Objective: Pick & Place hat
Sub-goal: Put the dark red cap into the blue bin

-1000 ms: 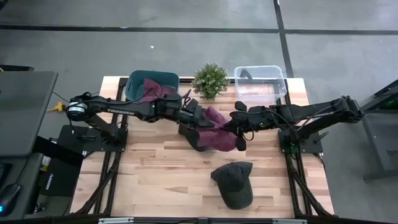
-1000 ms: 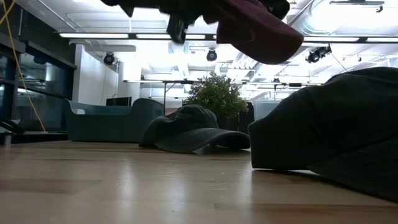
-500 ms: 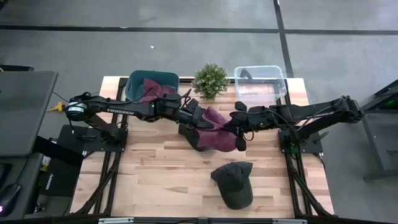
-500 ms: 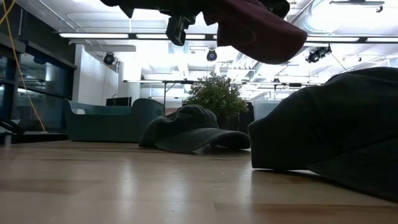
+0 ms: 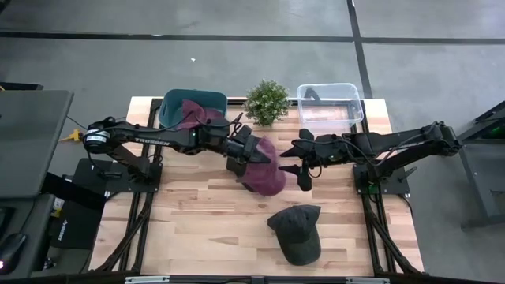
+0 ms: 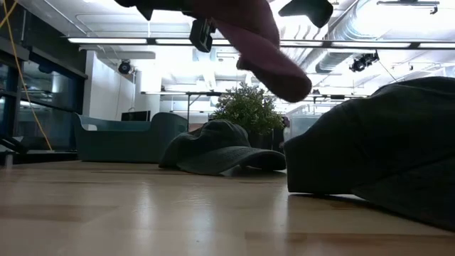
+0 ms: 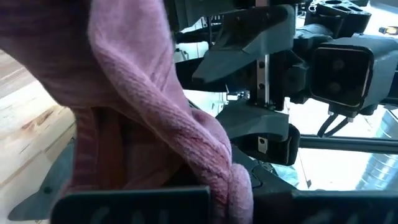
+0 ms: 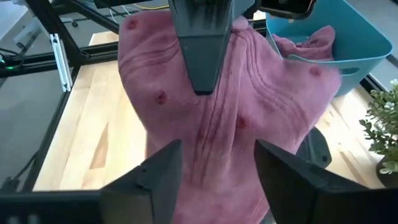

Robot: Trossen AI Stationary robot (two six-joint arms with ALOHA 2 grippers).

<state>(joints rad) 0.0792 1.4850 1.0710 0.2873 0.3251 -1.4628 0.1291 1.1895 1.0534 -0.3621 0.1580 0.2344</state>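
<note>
A maroon hat (image 5: pixel 267 175) hangs over the table's middle with my left gripper (image 5: pixel 251 151) shut on it. It also shows in the low view (image 6: pixel 263 43) and the right wrist view (image 8: pixel 236 112). My right gripper (image 5: pixel 290 158) stands open just right of the hat, its fingers apart and off the cloth (image 8: pixel 214 162). A dark cap (image 5: pixel 298 233) lies on the table near the front edge. Another dark cap (image 6: pixel 217 146) rests on the wood under the maroon hat. A teal bin (image 5: pixel 193 106) at the back left holds more maroon cloth. My left gripper pinches a bunched fold of the maroon hat (image 7: pixel 211 168) between its two fingers, at the hat's upper left part (image 8: pixel 205 99). The fingers come from the table's left, slanting down. The hat hangs slack below them, clear of the table.
A small green plant (image 5: pixel 267 101) stands at the back middle and a clear plastic box (image 5: pixel 330 102) at the back right. Bare wood lies at the front left (image 5: pixel 181 229).
My right gripper has opened and let go of the maroon hat. The hat's right part, which stretched toward the right gripper, has swung back and now hangs under my left gripper, narrower than before. Both arms have kept their places.
</note>
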